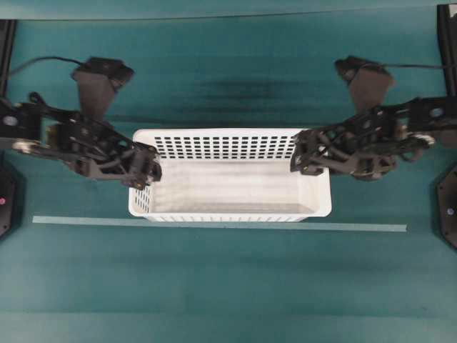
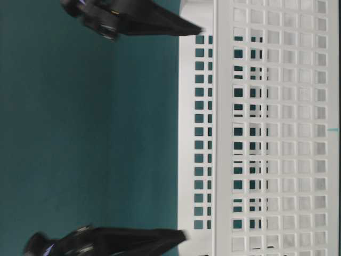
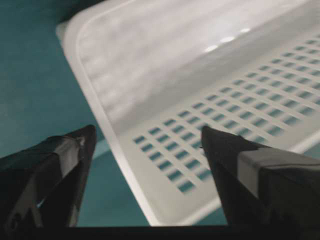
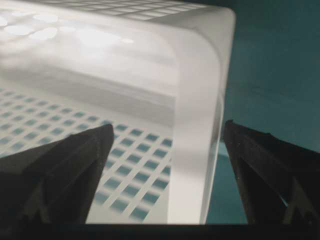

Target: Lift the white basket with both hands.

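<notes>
The white basket sits on the green table, long side across the overhead view, and is empty. My left gripper is at its left end wall and is open. In the left wrist view, the left gripper straddles the rim of the basket, one finger outside and one over the perforated wall. My right gripper is open at the right end wall. In the right wrist view the right gripper likewise straddles the rim of the basket. Neither pair of fingers presses the plastic.
A pale tape strip runs across the table just in front of the basket. Black arm bases stand at the left and right edges. The table-level view shows the basket wall with a black finger at each end.
</notes>
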